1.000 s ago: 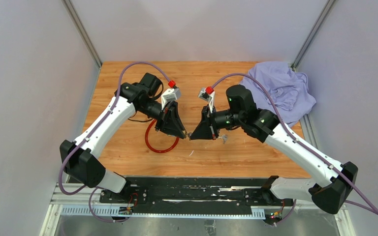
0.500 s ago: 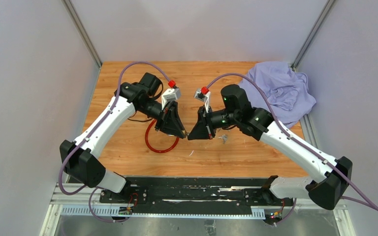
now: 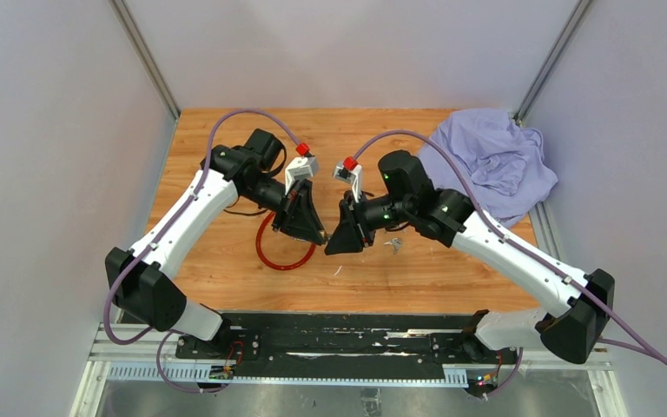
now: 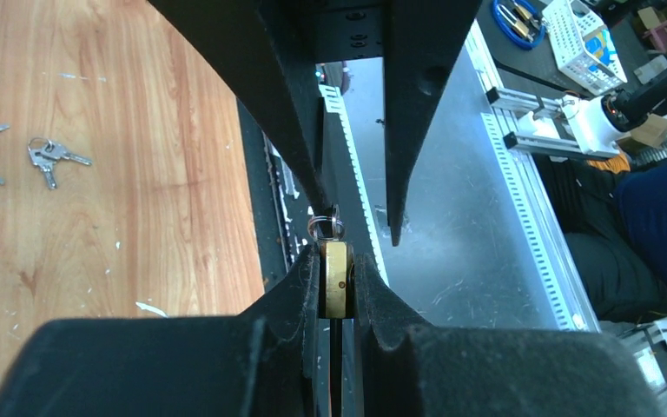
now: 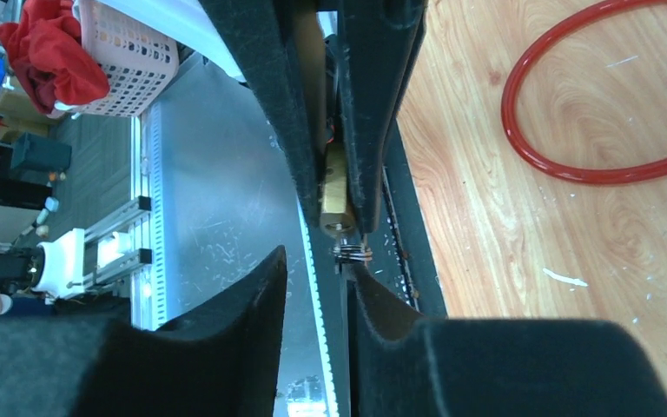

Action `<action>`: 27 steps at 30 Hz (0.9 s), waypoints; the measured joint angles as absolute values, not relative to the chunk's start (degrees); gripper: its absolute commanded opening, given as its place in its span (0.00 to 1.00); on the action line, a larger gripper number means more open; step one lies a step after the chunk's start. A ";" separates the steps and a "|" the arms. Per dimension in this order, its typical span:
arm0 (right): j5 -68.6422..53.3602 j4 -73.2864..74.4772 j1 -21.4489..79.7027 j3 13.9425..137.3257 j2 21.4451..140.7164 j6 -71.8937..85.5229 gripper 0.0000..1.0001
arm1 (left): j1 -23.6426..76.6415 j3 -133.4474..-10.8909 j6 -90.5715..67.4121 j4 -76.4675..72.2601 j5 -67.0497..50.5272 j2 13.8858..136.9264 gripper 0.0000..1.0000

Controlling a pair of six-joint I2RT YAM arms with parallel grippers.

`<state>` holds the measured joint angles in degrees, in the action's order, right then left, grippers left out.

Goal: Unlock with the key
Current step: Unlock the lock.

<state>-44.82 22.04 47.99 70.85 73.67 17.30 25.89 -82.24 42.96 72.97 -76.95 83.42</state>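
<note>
So here's where you're at. Your left gripper point(image 4: 337, 261) is clamped tight on the brass padlock point(image 5: 333, 201), pinching its flat body edge-on between both pads. That's over the middle of the wooden table point(image 3: 226, 269) in the overhead view.

Your right gripper point(image 5: 317, 265) is nose to nose with it, coming in from about 3 o'clock overhead. Its jaws are partly open with nothing between them, so it's got no hold on anything.

The little key ring point(image 5: 353, 252) sits at the padlock's free end, right at the tip of one right-hand finger point(image 5: 399, 347). Whether that's touching or just off it, I honestly can't tell. I can't make out the key's blade either, so I can't say if it's seated in the lock.

Other stuff on the table, going by the overhead view from where the two grippers meet:
- The red cable loop point(image 5: 564, 169) lies at 9 o'clock, partly under your left gripper.
- A loose bunch of keys point(image 4: 48, 156) lies at 3 o'clock, near the right gripper.
- A crumpled lilac cloth point(image 3: 495, 161) is off at 2 o'clock, in the far right corner.
</note>
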 measured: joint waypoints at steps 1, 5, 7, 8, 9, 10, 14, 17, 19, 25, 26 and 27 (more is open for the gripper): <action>-44.82 22.13 48.14 70.85 73.58 17.56 0.48 | 25.89 -82.24 43.00 72.53 -76.75 83.42 0.00; -44.82 22.31 47.97 70.85 72.42 17.61 0.63 | 25.93 -82.24 43.05 71.07 -76.12 83.42 0.00; -44.60 22.33 47.27 70.83 70.74 17.39 0.65 | 25.98 -82.24 43.05 70.70 -76.23 83.40 0.00; -44.40 22.31 46.68 70.81 69.63 17.26 0.65 | 26.00 -82.24 43.05 70.67 -76.29 83.37 0.00; -44.25 22.31 46.28 70.78 68.64 17.23 0.64 | 26.02 -82.26 43.05 70.63 -76.29 83.37 0.00; -43.88 22.22 46.06 70.72 67.75 17.19 0.61 | 26.02 -82.28 43.00 70.63 -76.29 83.37 0.00; -42.81 21.45 45.69 69.56 65.28 17.15 0.50 | 26.00 -82.83 42.61 70.54 -76.12 83.35 0.00; -41.91 20.25 45.69 68.12 65.21 17.43 0.40 | 26.02 -83.00 42.44 70.46 -75.37 83.15 0.00; -41.63 19.46 45.69 67.57 65.71 17.87 0.34 | 26.02 -82.98 42.19 70.41 -75.05 83.07 0.00; -41.21 16.49 45.69 67.57 67.92 18.79 0.15 | 26.02 -82.98 41.69 70.39 -74.28 83.07 0.01; -41.19 16.25 45.69 67.59 68.18 18.83 0.14 | 26.02 -82.98 41.65 70.41 -74.11 83.07 0.00; -41.08 16.05 45.69 67.57 68.34 19.11 0.14 | 26.00 -82.98 41.58 70.46 -73.87 83.07 0.00</action>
<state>-41.08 16.05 45.69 67.57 68.34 19.11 26.00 -82.98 41.58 70.46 -73.87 83.07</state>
